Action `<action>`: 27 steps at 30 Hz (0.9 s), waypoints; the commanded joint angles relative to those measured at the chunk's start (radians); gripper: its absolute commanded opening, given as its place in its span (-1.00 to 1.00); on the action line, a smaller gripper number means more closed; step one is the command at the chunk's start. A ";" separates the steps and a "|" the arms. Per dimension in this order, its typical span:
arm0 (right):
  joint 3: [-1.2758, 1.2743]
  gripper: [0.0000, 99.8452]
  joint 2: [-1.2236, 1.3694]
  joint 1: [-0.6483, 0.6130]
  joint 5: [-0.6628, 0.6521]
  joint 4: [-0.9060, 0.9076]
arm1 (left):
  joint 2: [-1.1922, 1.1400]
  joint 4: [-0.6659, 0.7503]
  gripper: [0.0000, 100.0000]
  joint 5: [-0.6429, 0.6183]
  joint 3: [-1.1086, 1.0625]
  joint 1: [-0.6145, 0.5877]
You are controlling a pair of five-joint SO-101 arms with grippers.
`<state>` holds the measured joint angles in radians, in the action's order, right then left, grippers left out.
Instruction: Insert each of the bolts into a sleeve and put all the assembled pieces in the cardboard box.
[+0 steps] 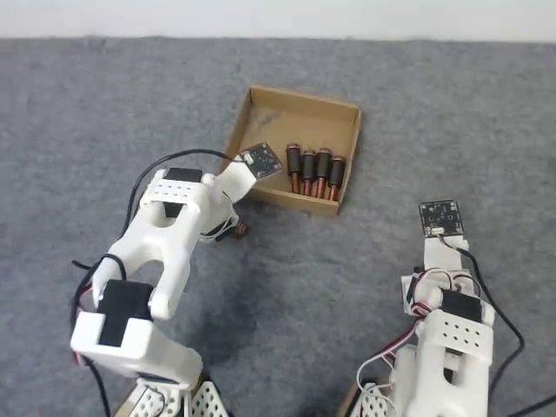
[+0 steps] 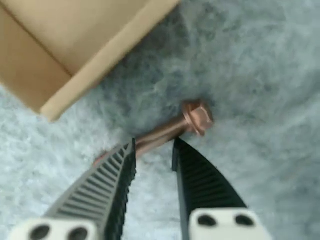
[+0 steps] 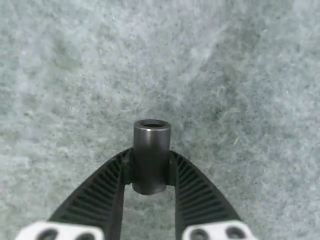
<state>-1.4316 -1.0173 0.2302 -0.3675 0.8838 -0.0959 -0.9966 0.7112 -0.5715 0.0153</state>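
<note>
Ribbed fingers of my left pincer (image 2: 153,144) stand released, tips at the shaft of a copper bolt (image 2: 167,132) lying on the grey carpet (image 2: 260,75), with the cardboard box (image 2: 100,57) just beyond them. My right pincer (image 3: 150,156) is clenched on a dark sleeve (image 3: 151,142), whose open end projects past its fingertips; four assembled pieces (image 1: 314,172) lie in the box.

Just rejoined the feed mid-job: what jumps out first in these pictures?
The right tool is clamped on a dark sleeve. The left tool is open over a copper bolt lying on the grey carpet beside the cardboard box, where four assembled pieces sit in a row.
</note>
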 commanded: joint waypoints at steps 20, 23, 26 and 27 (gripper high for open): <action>0.003 -0.99 -0.022 -0.010 -0.035 -0.010 | 0.018 -0.110 -0.97 -0.756 -0.074 -0.107; 0.003 -0.99 -0.022 -0.010 -0.035 -0.008 | 0.018 -0.107 -0.97 -0.752 -0.074 -0.135; 0.003 -0.99 -0.022 -0.010 -0.034 -0.008 | 0.018 -0.104 -0.97 -0.750 -0.073 -0.161; 0.003 -0.99 -0.022 -0.010 -0.034 -0.008 | 0.023 -0.103 -0.97 -0.749 -0.073 -0.166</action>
<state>-1.4316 -1.0173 0.2302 -0.3905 0.8838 -0.0944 -1.0902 -0.0284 -0.6391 -0.1274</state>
